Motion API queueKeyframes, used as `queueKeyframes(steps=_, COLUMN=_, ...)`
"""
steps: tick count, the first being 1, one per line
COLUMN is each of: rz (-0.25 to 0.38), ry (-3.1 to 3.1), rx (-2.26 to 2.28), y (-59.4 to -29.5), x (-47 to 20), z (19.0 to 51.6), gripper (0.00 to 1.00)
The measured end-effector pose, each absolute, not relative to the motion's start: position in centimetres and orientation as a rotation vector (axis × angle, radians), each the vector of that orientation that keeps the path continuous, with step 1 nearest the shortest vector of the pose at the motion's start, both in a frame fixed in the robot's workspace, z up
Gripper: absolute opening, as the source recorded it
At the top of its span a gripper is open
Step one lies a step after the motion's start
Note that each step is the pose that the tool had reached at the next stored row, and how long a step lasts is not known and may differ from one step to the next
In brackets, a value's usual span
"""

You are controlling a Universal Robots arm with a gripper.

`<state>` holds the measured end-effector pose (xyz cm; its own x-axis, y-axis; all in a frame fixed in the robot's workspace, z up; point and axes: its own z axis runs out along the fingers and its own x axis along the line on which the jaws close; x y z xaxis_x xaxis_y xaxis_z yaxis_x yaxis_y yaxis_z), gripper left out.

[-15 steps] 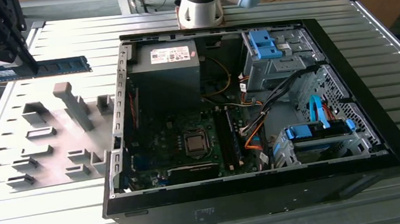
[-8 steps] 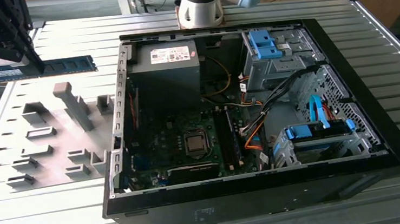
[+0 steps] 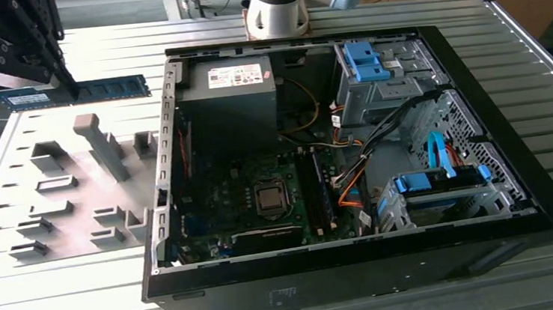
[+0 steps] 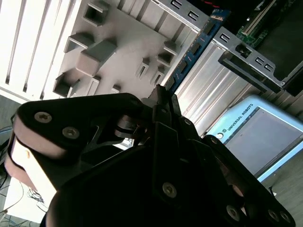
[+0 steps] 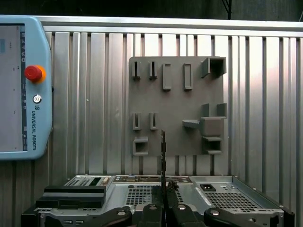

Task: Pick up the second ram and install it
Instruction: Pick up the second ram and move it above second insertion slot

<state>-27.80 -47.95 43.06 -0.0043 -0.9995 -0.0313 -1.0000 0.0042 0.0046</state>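
Ribbed metal bench [image 3: 59, 309]: by its edge at the exterior view's left, over the grey fixture plate [image 3: 15, 148], the tool [image 3: 62, 85] clamps the second ram [image 3: 111, 87]. Best carried level and squared to the motherboard [image 3: 230, 197] slots.

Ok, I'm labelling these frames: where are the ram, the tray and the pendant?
ram [image 3: 111, 88]: exterior view, its chip face.
tray [image 5: 173, 104]: first wrist view, its bare middle.
pendant [image 5: 14, 90]: first wrist view, its screen.
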Motion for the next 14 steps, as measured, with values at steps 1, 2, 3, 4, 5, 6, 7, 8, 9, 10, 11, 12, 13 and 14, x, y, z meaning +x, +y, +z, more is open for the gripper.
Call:
queueKeyframes(steps=1, rz=0.040, ry=2.213, rx=-2.203, y=-47.9, x=-27.7, z=43.1, gripper=0.14)
queueKeyframes(steps=2, rz=0.040, ry=2.213, rx=-2.203, y=-47.9, x=-27.6, z=43.1, gripper=0.14)
queueKeyframes(steps=3, rz=0.040, ry=2.213, rx=-2.203, y=-47.9, x=-27.5, z=43.1, gripper=0.14)
queueKeyframes(steps=4, rz=0.040, ry=2.213, rx=-2.203, y=-47.9, x=-27.4, z=43.1, gripper=0.14)
queueKeyframes(steps=5, rz=0.040, ry=2.213, rx=-2.203, y=-47.9, x=-27.3, z=43.1, gripper=0.14)
queueKeyframes(steps=6, rz=0.040, ry=2.213, rx=-2.203, y=-47.9, x=-27.1, z=43.1, gripper=0.14)
queueKeyframes(steps=7, rz=0.040, ry=2.212, rx=-2.203, y=-48.0, x=-27.0, z=43.1, gripper=0.14)
queueKeyframes(steps=8, rz=0.040, ry=2.212, rx=-2.203, y=-48.0, x=-26.9, z=43.1, gripper=0.14)
queueKeyframes(steps=9, rz=0.040, ry=2.212, rx=-2.203, y=-47.9, x=-26.7, z=43.1, gripper=0.14)
queueKeyframes(steps=10, rz=0.040, ry=2.212, rx=-2.203, y=-47.9, x=-26.6, z=43.1, gripper=0.14)
queueKeyframes(steps=11, rz=0.041, ry=2.212, rx=-2.203, y=-47.9, x=-26.4, z=43.1, gripper=0.14)
queueKeyframes(steps=12, rz=0.041, ry=2.212, rx=-2.203, y=-47.9, x=-26.2, z=43.1, gripper=0.14)
queueKeyframes(steps=13, rz=0.041, ry=2.212, rx=-2.203, y=-47.9, x=-26.0, z=43.1, gripper=0.14)
queueKeyframes(steps=14, rz=0.041, ry=2.212, rx=-2.203, y=-48.0, x=-25.8, z=43.1, gripper=0.14)
